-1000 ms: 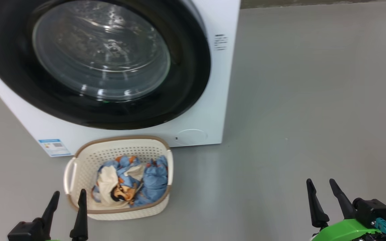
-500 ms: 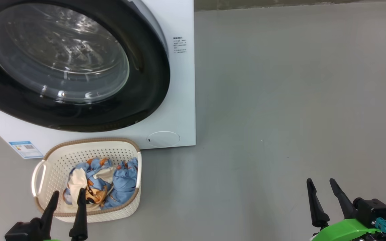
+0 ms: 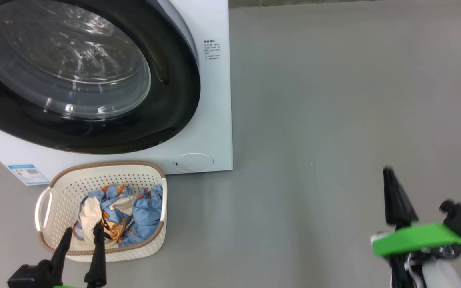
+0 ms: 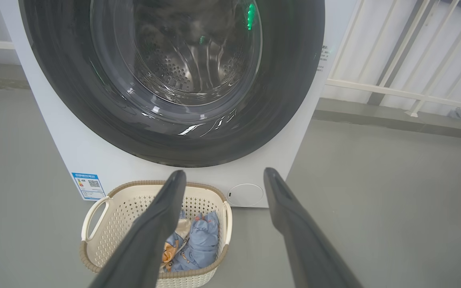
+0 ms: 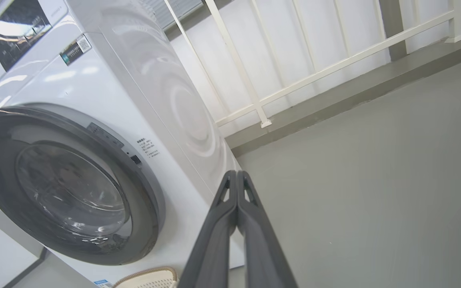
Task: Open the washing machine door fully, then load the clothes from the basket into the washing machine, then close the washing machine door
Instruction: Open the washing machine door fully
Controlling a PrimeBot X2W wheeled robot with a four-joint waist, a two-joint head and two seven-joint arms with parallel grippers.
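Note:
The white washing machine (image 3: pixel 214 120) stands at the upper left, and its round black glass-centred door (image 3: pixel 174 104) lies flat against its front. On the floor before it sits the cream basket (image 3: pixel 106 165), holding the light blue and cream clothes (image 3: pixel 144 216). My left gripper (image 3: pixel 83 231) hangs open just in front of the basket's near rim, with nothing between its fingers. In the left wrist view the left gripper (image 4: pixel 224 173) points at the door (image 4: pixel 294 80) above the basket (image 4: pixel 134 186). My right gripper (image 3: pixel 388 173) is shut and empty over bare floor, far right of the machine. The right wrist view shows the right gripper (image 5: pixel 236 175) with fingers pressed together.
A round filter cap (image 3: pixel 193 162) and a blue sticker (image 3: pixel 28 173) sit low on the machine's front. A white railing (image 5: pixel 254 80) and a low kerb run behind the machine. Grey floor (image 3: pixel 334 120) stretches to the right.
My right gripper has shut and risen in the head view, tilting. The head camera turned, shifting machine and basket leftward in the picture. The left gripper has stayed open but moved along with me.

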